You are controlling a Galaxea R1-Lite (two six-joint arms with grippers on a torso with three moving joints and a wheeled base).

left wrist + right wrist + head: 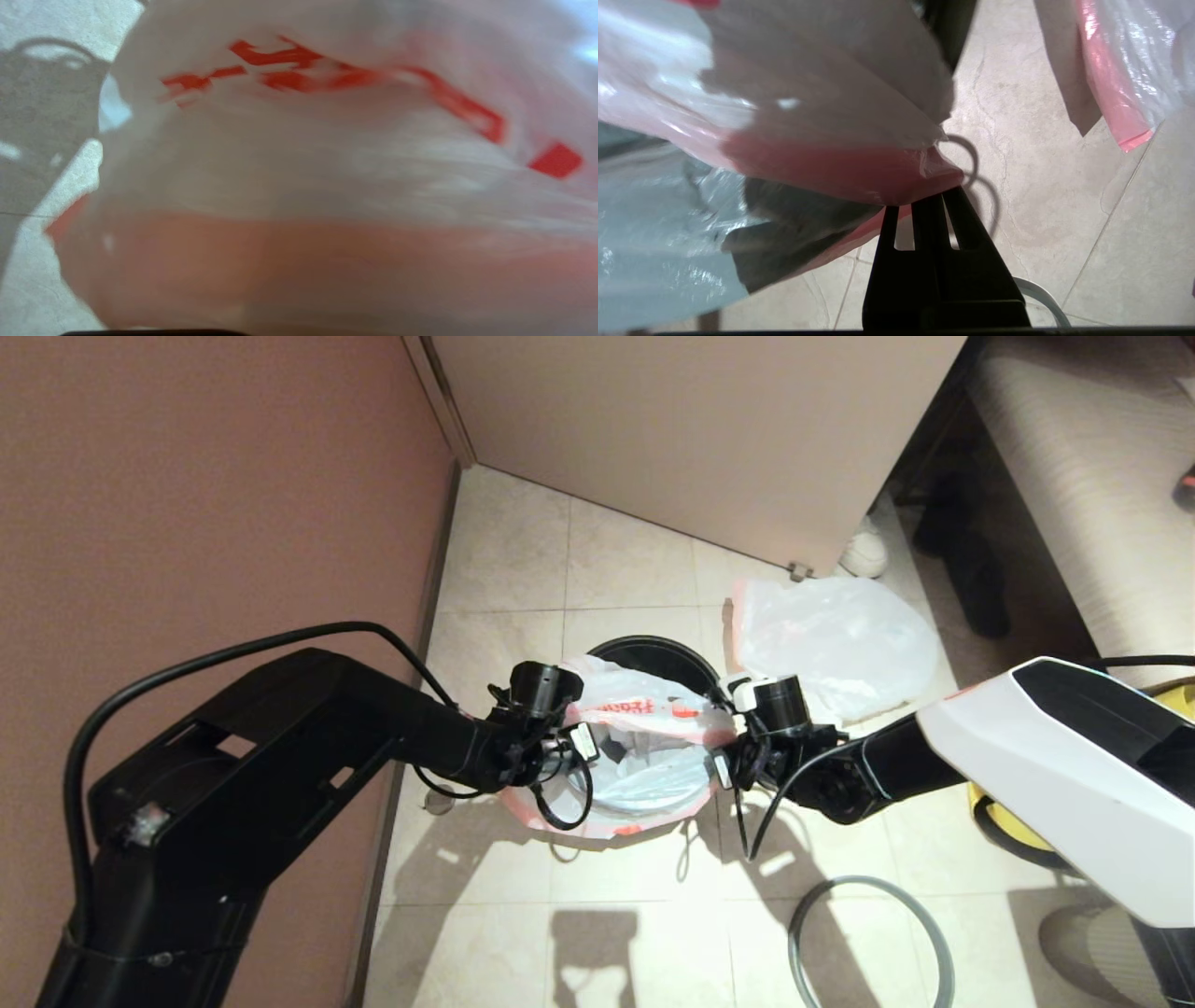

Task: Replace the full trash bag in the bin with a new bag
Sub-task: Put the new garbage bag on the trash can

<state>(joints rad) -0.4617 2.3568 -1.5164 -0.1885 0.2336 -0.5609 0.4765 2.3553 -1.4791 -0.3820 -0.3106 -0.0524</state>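
The new bag (644, 714), translucent white with red characters and a pink hem, hangs stretched open between my two grippers, low over the front of the black bin (667, 653). My left gripper (581, 747) holds its left hem; in the left wrist view the new bag (299, 163) fills the picture and hides the fingers. My right gripper (724, 758) is shut on the right hem, its black tips (931, 198) pinching the pink edge of the new bag (831, 163). The full trash bag (836, 639) lies on the floor behind and to the right of the bin.
The grey hoop (868, 943) lies flat on the tiles at the front right. A yellow fabric bag (1004, 821) sits under my right arm. A brown wall runs along the left and a cabinet (700, 439) stands behind the bin.
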